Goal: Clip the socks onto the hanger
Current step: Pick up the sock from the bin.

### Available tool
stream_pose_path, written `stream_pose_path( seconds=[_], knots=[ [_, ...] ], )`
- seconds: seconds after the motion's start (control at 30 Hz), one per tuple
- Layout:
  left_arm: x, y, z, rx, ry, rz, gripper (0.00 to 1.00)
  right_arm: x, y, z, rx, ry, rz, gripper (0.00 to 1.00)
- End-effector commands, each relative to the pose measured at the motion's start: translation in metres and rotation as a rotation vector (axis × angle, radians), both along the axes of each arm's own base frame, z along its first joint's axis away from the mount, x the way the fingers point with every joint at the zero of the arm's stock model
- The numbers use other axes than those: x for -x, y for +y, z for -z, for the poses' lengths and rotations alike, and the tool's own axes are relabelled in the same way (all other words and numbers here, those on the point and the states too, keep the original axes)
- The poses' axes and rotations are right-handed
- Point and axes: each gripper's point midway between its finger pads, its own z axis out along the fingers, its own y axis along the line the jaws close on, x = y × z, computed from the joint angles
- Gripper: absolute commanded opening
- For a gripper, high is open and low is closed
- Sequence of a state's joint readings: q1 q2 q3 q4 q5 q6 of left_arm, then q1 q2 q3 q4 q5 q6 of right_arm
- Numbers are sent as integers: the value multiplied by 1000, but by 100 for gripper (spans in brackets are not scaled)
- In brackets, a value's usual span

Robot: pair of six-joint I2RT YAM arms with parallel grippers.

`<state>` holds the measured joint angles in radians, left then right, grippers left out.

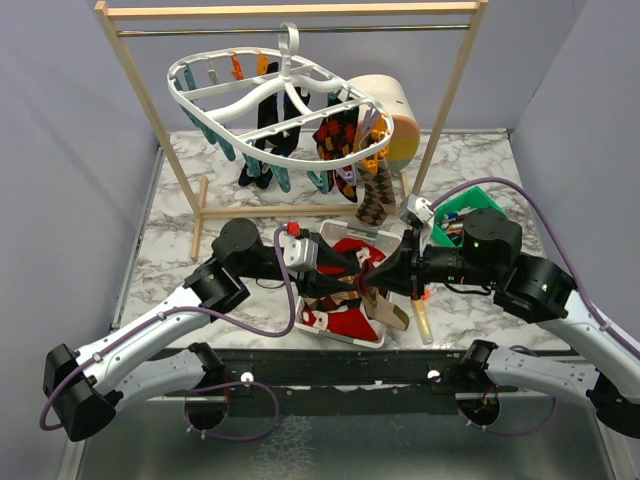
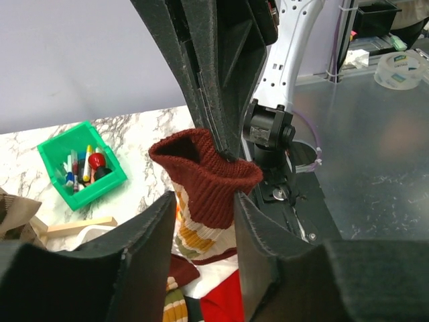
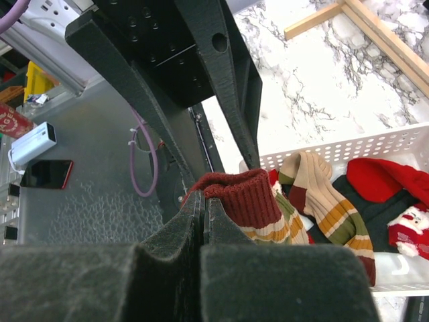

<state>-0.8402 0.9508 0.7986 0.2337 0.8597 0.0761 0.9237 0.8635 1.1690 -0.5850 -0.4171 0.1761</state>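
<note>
A striped sock with a maroon cuff (image 2: 204, 178) hangs from my right gripper (image 3: 203, 199), which is shut on the cuff's edge above the white basket (image 1: 375, 335). My left gripper (image 2: 204, 201) is open, with one finger on each side of the cuff and gaps to both. In the top view the two grippers, left (image 1: 350, 272) and right (image 1: 374, 274), meet tip to tip over the basket. More socks, red (image 3: 379, 178) and tan striped (image 3: 322, 191), lie in the basket. The white oval hanger (image 1: 200, 92) hangs on the rod behind, with black (image 1: 268, 130) and argyle (image 1: 373, 200) socks clipped on.
The wooden rack (image 1: 135, 75) with its metal rod stands at the back. A cream cylinder (image 1: 395, 105) sits behind the hanger. A green bin (image 1: 478, 197) of small items is at the right, and it also shows in the left wrist view (image 2: 57, 149).
</note>
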Motion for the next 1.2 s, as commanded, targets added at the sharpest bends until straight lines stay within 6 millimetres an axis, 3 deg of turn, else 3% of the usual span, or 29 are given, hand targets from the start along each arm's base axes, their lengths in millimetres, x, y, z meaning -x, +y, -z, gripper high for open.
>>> stream_pose_path(
  seconds=[0.0, 0.17, 0.57, 0.9, 1.17],
  knots=[
    [1, 0, -13, 19, -30, -3, 39, 5, 4, -2, -24, 4, -33, 1],
    [1, -1, -13, 22, -31, -2, 34, 6, 5, -1, -26, 9, -37, 1],
    [-4, 4, -15, 34, -55, -60, 0, 4, -3, -1, -15, 2, 4, 1],
    [-14, 15, -13, 35, -71, -162, 0, -10, -17, 2, 14, 4, 127, 1],
    [-15, 18, -15, 42, -71, -185, 0, -11, -16, 0, 8, 27, 143, 3]
  ],
)
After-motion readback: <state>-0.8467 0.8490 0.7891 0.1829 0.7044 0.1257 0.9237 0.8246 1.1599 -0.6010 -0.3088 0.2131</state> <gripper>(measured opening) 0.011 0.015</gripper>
